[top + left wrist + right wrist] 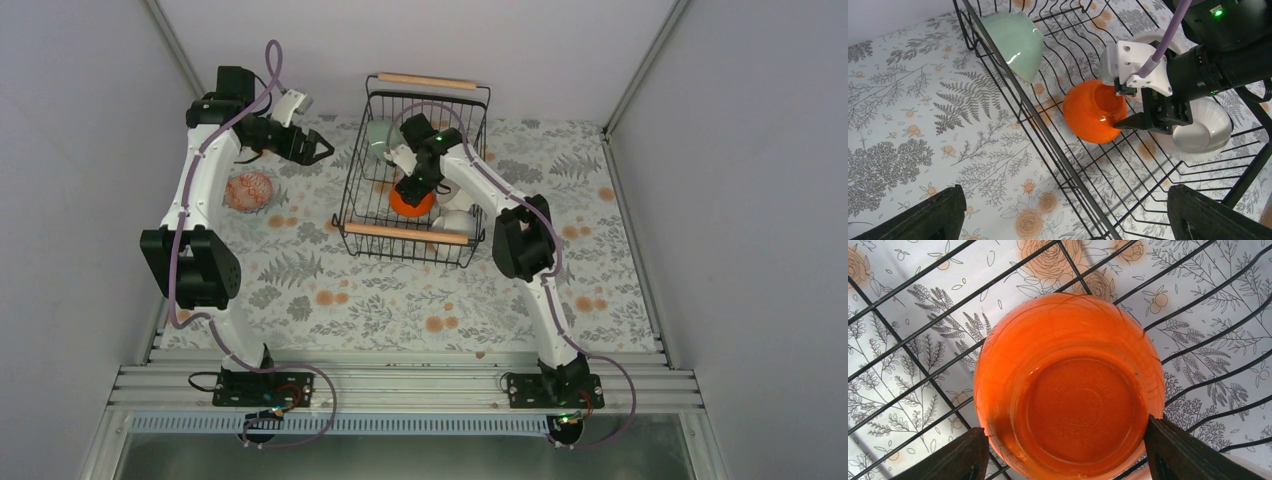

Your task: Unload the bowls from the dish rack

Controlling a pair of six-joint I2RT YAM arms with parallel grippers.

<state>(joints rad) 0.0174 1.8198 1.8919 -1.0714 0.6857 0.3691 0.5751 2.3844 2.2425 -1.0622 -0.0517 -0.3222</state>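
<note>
Patterned bowl (249, 191) rests on the table (330, 300), far left; left gripper (320, 150) is spread wide, empty, beside the dish rack (405, 232); mint bowl (380, 138) leans in the rack's far corner; orange bowl (1068, 385) lies tipped, base toward the right gripper (1066, 427), whose jaws straddle it, grip not discernible; glazed ceramic is probably rigid, slick and chippable, best pinched gently across its walls; white bowls (455, 222) sit rightmost.
</note>
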